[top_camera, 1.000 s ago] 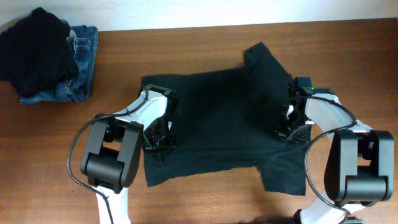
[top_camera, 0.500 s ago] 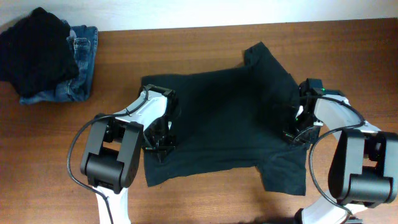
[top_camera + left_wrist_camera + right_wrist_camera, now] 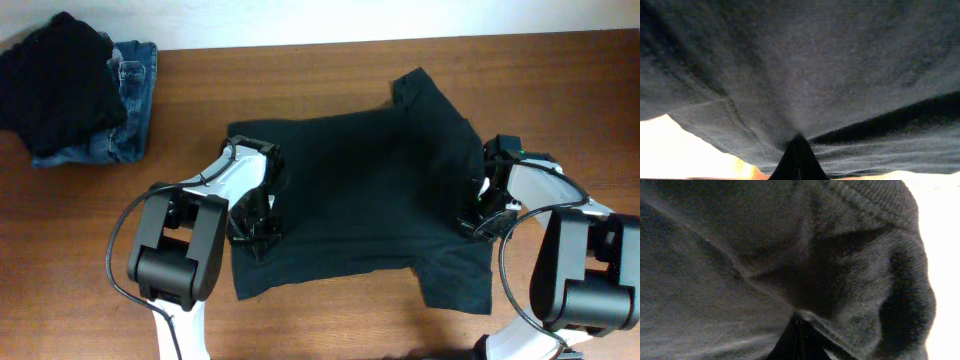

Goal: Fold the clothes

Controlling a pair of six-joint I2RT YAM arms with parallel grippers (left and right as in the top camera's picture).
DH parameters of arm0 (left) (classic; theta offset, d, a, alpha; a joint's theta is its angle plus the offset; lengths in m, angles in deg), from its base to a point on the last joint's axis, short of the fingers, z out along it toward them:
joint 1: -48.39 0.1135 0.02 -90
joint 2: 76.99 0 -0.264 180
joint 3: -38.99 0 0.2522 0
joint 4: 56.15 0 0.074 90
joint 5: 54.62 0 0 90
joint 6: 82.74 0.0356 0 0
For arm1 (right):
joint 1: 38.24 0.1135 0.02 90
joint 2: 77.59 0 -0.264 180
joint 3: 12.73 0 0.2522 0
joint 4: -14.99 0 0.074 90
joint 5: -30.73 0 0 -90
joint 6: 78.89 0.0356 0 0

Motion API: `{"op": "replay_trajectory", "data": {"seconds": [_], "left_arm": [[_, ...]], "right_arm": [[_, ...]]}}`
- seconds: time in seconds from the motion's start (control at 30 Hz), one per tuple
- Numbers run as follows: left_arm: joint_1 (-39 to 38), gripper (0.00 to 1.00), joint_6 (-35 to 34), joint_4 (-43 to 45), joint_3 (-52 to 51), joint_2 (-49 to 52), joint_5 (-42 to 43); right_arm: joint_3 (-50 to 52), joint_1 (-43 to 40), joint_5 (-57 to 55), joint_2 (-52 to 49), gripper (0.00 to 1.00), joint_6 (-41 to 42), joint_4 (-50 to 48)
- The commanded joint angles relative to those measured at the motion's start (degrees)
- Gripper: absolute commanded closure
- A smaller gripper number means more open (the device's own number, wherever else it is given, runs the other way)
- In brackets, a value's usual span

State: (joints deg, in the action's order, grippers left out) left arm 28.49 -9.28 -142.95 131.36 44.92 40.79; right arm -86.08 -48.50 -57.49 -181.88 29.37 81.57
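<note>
The clothes, a very dark blackish-green T-shirt (image 3: 365, 190), lie spread on the brown table (image 3: 330, 70), one sleeve at the back right and one at the front right. My left gripper (image 3: 252, 232) is shut on the shirt's left edge; in the left wrist view dark cloth (image 3: 805, 70) fills the frame and runs into the closed fingertips (image 3: 799, 150). My right gripper (image 3: 478, 222) is shut on the shirt's right side near the front sleeve; the right wrist view shows a hemmed fold (image 3: 850, 280) bunched at the closed fingertips (image 3: 799, 335).
A pile of black cloth (image 3: 55, 85) on folded blue jeans (image 3: 125, 110) lies at the table's back left corner. The table's back edge (image 3: 320, 42) meets a pale wall. Both arms rest low over the shirt's two sides.
My right gripper has slid right and a little forward, pinching shut on the shirt's right side. The left arm has stayed in place.
</note>
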Motion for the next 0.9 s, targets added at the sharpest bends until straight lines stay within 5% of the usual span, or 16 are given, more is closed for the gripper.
{"op": "replay_trajectory", "data": {"seconds": [0.0,0.87], "left_arm": [[1.7,0.98,-0.6,2.5,-3.0,3.8,-3.3],[6.2,0.99,-0.6,-4.9,3.7,1.8,-5.0]], "right_arm": [[2.4,-2.0,-2.5,-1.1,0.96,1.0,-0.2],[-3.7,-6.6,2.0,0.2,0.95,1.5,5.0]]}}
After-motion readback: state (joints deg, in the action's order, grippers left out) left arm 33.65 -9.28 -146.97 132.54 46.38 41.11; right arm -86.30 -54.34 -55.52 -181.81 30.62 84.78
